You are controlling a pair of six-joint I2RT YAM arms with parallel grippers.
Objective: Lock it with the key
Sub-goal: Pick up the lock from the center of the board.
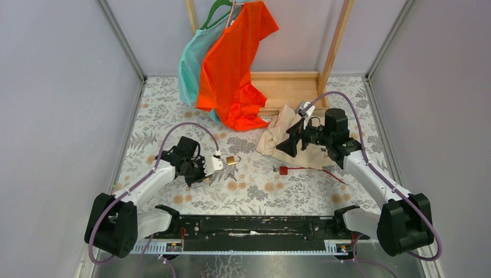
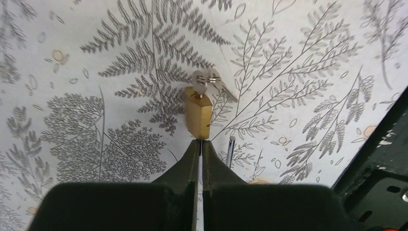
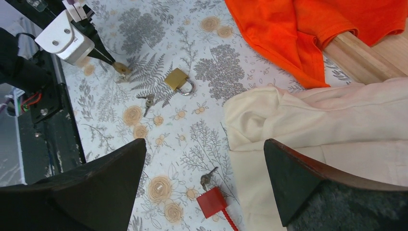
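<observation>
A brass padlock [image 1: 233,159] rests on the floral table. In the left wrist view the padlock [image 2: 198,113] sits just beyond my left gripper [image 2: 200,141], whose fingers are pressed together. In the right wrist view the padlock [image 3: 177,79] sits a little apart from those fingertips [image 3: 114,62]. Loose silver keys [image 3: 146,101] lie beside it. A key [image 3: 208,177] on a red tag [image 3: 211,202] lies below my right gripper [image 3: 205,140]. The right gripper is wide open and hovers at the beige cloth's edge [image 1: 291,143].
A beige cloth [image 1: 284,136] is bunched under the right arm. A red cord [image 1: 324,171] trails from the tag. Orange [image 1: 234,63] and teal [image 1: 194,58] shirts hang over a wooden rack base [image 1: 286,87]. A black rail [image 1: 255,226] runs along the near edge.
</observation>
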